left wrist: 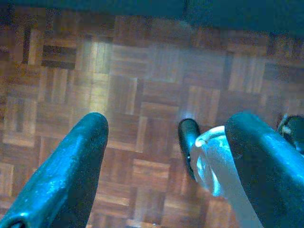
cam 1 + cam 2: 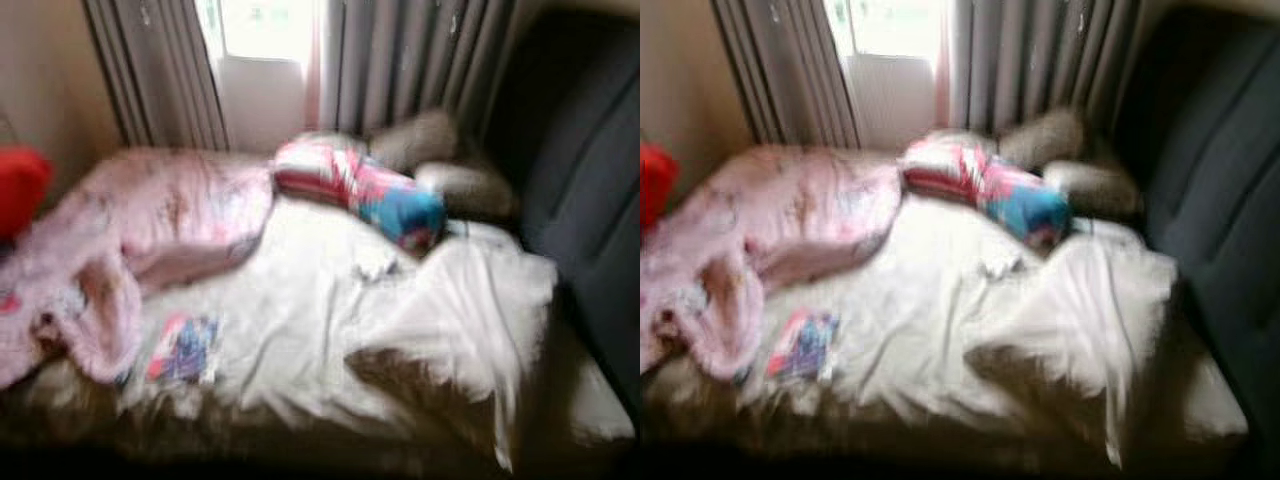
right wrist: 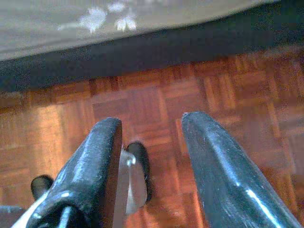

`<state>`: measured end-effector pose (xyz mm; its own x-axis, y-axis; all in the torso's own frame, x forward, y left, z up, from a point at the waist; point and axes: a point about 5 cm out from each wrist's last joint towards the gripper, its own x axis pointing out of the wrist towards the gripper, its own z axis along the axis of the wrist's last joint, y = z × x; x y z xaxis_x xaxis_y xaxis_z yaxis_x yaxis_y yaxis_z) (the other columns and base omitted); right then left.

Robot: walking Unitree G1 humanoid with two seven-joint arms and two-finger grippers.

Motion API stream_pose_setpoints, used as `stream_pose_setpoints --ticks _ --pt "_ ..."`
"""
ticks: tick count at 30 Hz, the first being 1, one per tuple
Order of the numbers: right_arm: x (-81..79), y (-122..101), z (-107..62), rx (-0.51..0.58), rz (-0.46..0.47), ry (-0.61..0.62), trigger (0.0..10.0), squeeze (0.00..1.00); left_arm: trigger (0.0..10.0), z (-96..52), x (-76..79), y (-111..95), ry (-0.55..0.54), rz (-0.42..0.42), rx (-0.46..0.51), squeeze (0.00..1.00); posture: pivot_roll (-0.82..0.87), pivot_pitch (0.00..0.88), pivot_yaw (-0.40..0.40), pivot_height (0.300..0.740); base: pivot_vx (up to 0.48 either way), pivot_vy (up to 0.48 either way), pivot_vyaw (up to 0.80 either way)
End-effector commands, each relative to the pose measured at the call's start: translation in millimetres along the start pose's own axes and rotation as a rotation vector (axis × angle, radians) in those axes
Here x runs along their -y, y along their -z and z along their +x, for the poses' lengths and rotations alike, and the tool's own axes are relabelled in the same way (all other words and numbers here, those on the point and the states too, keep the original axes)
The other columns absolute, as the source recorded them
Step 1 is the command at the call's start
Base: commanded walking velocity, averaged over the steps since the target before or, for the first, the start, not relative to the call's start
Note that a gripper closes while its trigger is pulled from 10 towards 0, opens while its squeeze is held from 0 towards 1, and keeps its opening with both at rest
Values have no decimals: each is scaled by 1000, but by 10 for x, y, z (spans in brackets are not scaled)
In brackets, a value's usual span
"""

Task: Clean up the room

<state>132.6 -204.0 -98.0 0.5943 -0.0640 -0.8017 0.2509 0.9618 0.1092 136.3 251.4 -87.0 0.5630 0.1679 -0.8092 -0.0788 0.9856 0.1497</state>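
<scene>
Both claws (image 1: 166, 156) (image 3: 152, 161) hang released over parquet (image 1: 142, 71) — white sheet (image 2: 400, 300) drapes bed edge, rt side.

One pink blanket (image 2: 150, 230), two pillows (image 2: 440, 165)

Head views blurred. Grey curtains (image 2: 400, 70) hang in folds at the back, parted around a bright window (image 2: 265, 25). White panel (image 2: 262, 100) just below the window, between the curtain halves; what it is cannot be told. Beige wall (image 2: 45, 80) at far left. Dark padded surface (image 2: 580, 150) rises along the right side. Wrist views: wood parquet floor (image 1: 142, 71), reddish-brown, with a pale glare patch
</scene>
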Motion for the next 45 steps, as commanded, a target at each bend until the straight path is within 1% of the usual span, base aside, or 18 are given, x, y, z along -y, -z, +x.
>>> stream_pose_setpoints --ticks 1,5,13,18,20,21,22,24,26,27,29,34,39,45 --pt "-46 -26 13 15 12 -7 10000 0 10000 -35 -59 117 -17 -20 -41 0 12 4 -23 740 0 0 0" --pt "-46 -41 16 19 14 -8 10000 0 10000 -32 -60 111 -19 -43 -42 0 16 15 -28 740 0 87 0" --pt "-49 -54 21 22 15 -9 10000 0 10000 -23 -67 76 -15 -50 -31 0 15 18 -29 740 0 463 0" --pt "-54 -60 24 23 16 -10 10000 0 10000 -7 -34 37 -10 -45 -24 0 16 26 -27 740 0 480 0" --pt "-61 -63 26 23 18 -12 10000 0 10000 14 40 -7 -2 -39 -17 0 16 28 -24 740 0 480 0" --pt "-61 -63 26 23 18 -12 10000 0 10000 14 40 -7 -2 -39 -17 0 16 28 -24 740 0 480 0" --pt "-65 -63 27 23 19 -12 10000 0 10000 26 93 -32 4 -36 -14 0 16 29 -22 740 0 480 0" --pt "-65 -63 27 23 19 -12 10000 0 10000 26 93 -32 4 -36 -14 0 16 29 -22 740 0 480 0" --pt "-76 -65 29 24 23 -14 10000 0 10000 47 182 -80 14 -33 -6 0 16 30 -19 740 0 480 0" --pt "-76 -65 29 24 23 -14 10000 0 10000 47 182 -80 14 -33 -6 0 16 30 -19 740 0 480 0" --pt "-87 -66 31 24 27 -15 10000 0 10000 71 262 -156 24 -29 7 0 17 31 -15 740 0 480 0" --pt "-97 -67 34 23 31 -16 10000 0 10000 90 321 -226 30 -24 19 0 19 32 -13 740 0 480 0" --pt "-110 -70 37 24 36 -17 10000 0 10000 81 251 -198 21 -23 13 0 23 32 -10 740 0 476 0" --pt "-131 -73 41 24 39 -21 10000 0 10000 80 222 -199 17 -24 14 0 30 32 -4 740 0 480 0"
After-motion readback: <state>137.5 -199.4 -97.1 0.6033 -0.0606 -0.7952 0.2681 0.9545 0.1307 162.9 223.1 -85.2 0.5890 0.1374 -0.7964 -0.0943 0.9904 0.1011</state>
